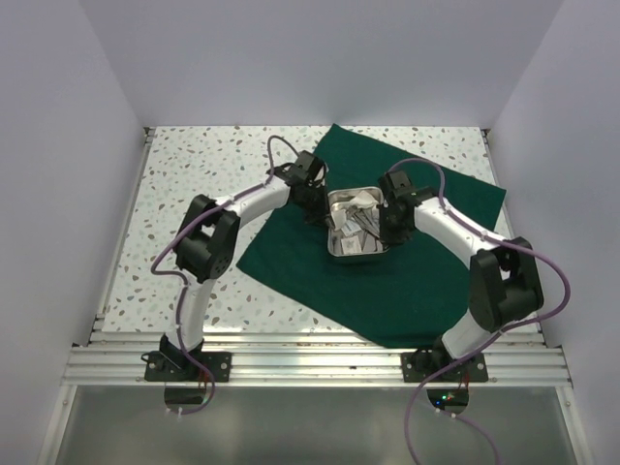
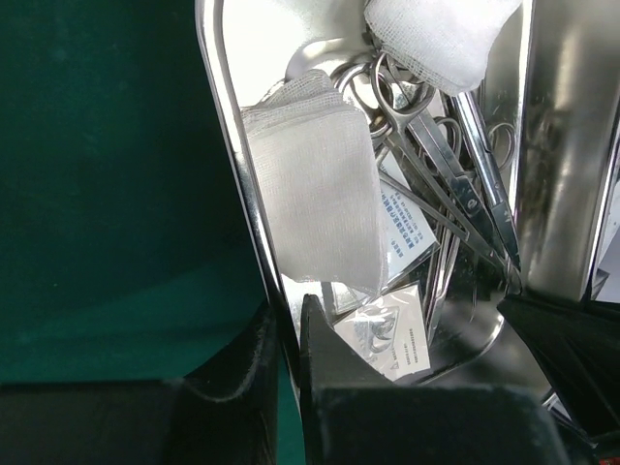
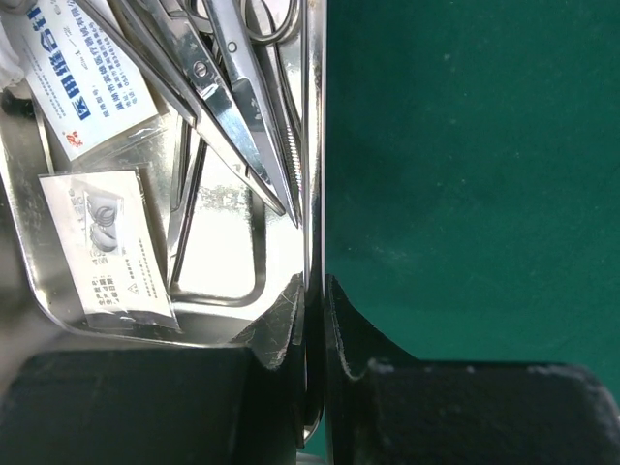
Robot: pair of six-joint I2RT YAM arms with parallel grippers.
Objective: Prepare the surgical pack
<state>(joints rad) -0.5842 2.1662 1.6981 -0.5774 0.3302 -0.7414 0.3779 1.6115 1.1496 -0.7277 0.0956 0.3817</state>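
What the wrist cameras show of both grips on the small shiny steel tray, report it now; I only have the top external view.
Observer: The left gripper is shut on the small shiny steel tray, its rim pinched between the fingers, one inside, one over the dark green cloth.
Operator: Now the right one.
Observer: The right gripper pinches the opposite rim the same way.
Operator: List the contents.
Observer: Inside lie silver scissors, a folded white gauze square and clear printed packets.
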